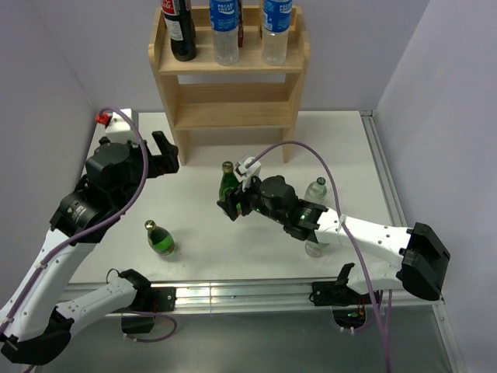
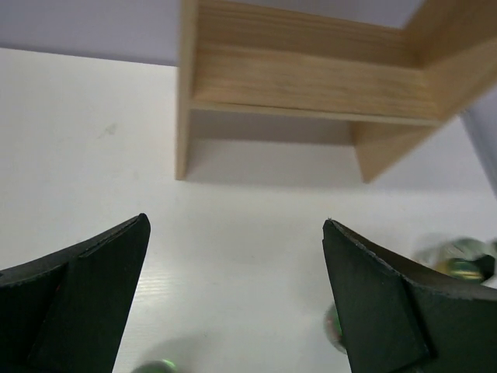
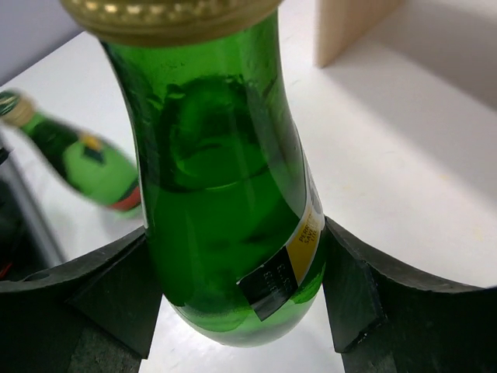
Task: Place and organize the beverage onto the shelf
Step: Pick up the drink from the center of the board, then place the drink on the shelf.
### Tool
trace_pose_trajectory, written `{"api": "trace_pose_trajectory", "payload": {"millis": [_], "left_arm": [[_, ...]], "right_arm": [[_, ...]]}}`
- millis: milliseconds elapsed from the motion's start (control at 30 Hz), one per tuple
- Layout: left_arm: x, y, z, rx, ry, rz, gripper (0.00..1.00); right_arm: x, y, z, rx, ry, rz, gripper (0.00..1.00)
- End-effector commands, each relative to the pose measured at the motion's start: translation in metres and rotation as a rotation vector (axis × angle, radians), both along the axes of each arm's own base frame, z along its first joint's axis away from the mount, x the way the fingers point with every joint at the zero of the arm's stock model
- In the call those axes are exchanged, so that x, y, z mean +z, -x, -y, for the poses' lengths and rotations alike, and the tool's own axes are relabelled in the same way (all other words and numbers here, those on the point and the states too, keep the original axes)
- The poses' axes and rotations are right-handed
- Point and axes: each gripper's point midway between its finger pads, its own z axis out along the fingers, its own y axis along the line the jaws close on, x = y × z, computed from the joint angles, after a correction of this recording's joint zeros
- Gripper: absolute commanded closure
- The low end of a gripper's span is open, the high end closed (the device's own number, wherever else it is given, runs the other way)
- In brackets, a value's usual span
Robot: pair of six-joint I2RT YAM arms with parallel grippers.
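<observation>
- The bench [image 1: 342, 148] is plain matt white, with a metal rail [image 1: 386, 183] along its right edge and another along the near edge.
- Pale grey walls [image 1: 62, 62] close in the left, far and right sides.
- The shelf [image 1: 233, 92] is light wood and stands at the far edge, a little left of the middle, backed against the far wall.
- Its rimmed top board carries a cola bottle [image 1: 181, 33] at the left and blue-label bottles [image 1: 226, 35] beside it.
- The right fingers [image 3: 357, 287] pinch a green bottle [image 3: 225, 194] low on its body, one finger pressed to each side. The bottle is upright near the middle of the bench, in front of the shelf's middle.
- A loose bottle [image 1: 161, 239], also green, stands near the near edge, left of the middle.
- A clear bottle [image 1: 316, 190] stands toward the right edge, just behind the right arm.
- The left fingers [image 2: 93, 272] are spread wide with only bare bench between them, facing the shelf's lower tier from its left front.
</observation>
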Motion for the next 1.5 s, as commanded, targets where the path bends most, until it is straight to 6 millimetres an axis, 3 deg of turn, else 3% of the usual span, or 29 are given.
{"api": "trace_pose_trajectory", "payload": {"millis": [0,33,267,367,467,567,733,1267,1467], "left_arm": [[-0.001,-0.004,-0.039,0.219,0.009,0.068,0.00],[0.001,-0.001,-0.042,0.225,0.024,0.091,0.01],[-0.041,0.001,-0.056,0.273,-0.027,0.068,0.01],[-0.052,0.003,-0.057,0.265,-0.032,0.063,0.01],[-0.065,0.005,-0.057,0.254,-0.035,0.052,0.01],[-0.078,0.006,-0.059,0.249,-0.046,0.037,0.00],[-0.087,0.009,-0.061,0.236,-0.026,0.037,0.00],[-0.095,0.007,-0.048,0.160,-0.014,0.021,0.02],[-0.095,0.008,-0.046,0.148,-0.012,0.021,0.02]], "right_arm": [[0.102,-0.040,0.012,-0.180,-0.272,0.188,1.00],[0.105,-0.050,0.018,-0.212,-0.276,0.194,1.00],[0.126,-0.102,0.041,-0.351,-0.264,0.254,1.00],[0.129,-0.118,0.045,-0.385,-0.250,0.276,1.00],[0.144,-0.136,0.049,-0.424,-0.232,0.322,1.00],[0.143,-0.154,0.051,-0.444,-0.219,0.328,1.00],[0.158,-0.183,0.057,-0.483,-0.241,0.345,1.00],[0.178,-0.219,0.023,-0.448,-0.226,0.371,1.00],[0.169,-0.238,0.009,-0.447,-0.202,0.360,1.00]]}}
